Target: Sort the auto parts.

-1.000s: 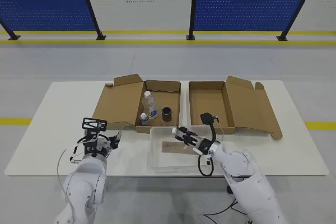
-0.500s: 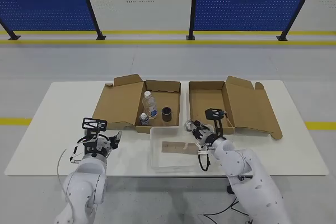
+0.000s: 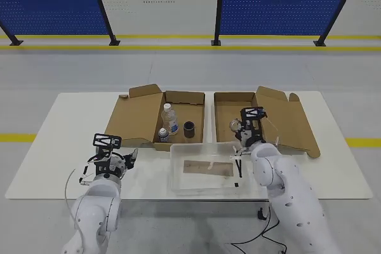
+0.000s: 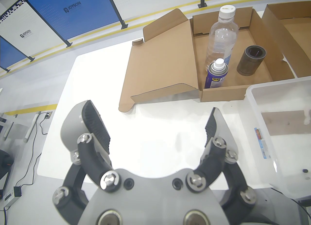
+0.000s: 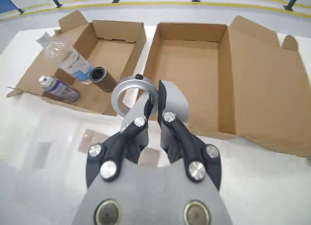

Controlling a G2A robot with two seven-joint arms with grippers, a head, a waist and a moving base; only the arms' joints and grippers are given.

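My right gripper [image 5: 153, 95] is shut on the rim of a silver metal ring [image 5: 126, 91], held in the air above the near edge of the right cardboard box [image 5: 194, 65]. The top view shows the ring [image 3: 235, 125] and right gripper [image 3: 243, 131] over that box [image 3: 232, 105]. The left cardboard box [image 3: 193, 101] holds a clear water bottle [image 4: 222, 39], a blue spray can [image 4: 216, 73] and a dark metal cylinder [image 4: 251, 59]. My left gripper [image 4: 155, 124] stands open over bare table at the front left, nothing between its fingers.
A clear plastic bin [image 3: 203, 168] sits at the table's front edge between the arms, with a brown patch on its floor. Both boxes have their lids folded outward flat on the white table [image 3: 63, 127].
My right arm has lifted the silver ring out of the clear bin and carried it back and to the right, over the right box. The left arm has stayed still.
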